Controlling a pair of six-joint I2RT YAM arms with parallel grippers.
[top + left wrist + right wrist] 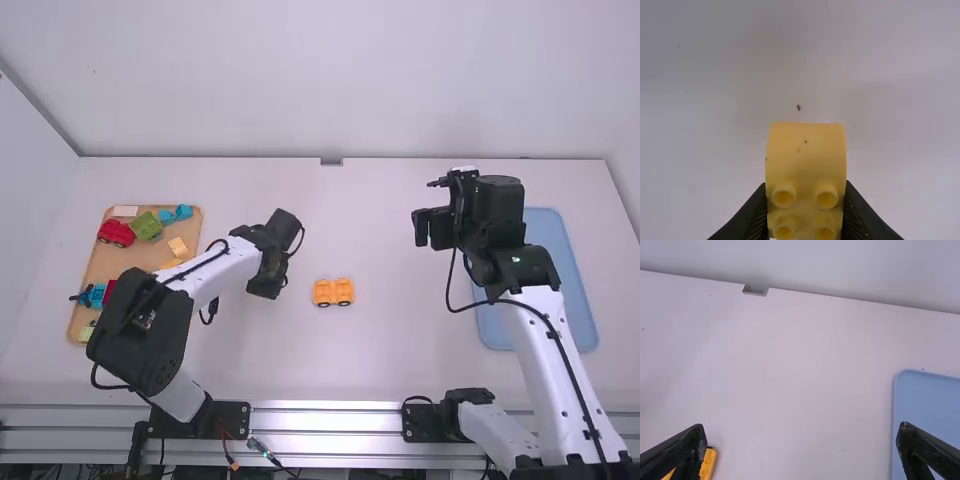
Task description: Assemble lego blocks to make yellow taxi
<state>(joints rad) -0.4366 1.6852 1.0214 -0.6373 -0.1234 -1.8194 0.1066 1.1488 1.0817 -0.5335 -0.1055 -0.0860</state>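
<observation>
yellow studded plastic block, pinched in the left claw, could seat crooked on the orange wheeled plastic base to its right if lowered misaligned; the right claw hangs spread.

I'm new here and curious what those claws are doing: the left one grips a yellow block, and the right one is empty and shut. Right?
Not quite: the right gripper is empty but open, its fingers wide apart in the right wrist view. The left gripper does hold a yellow block.
</observation>
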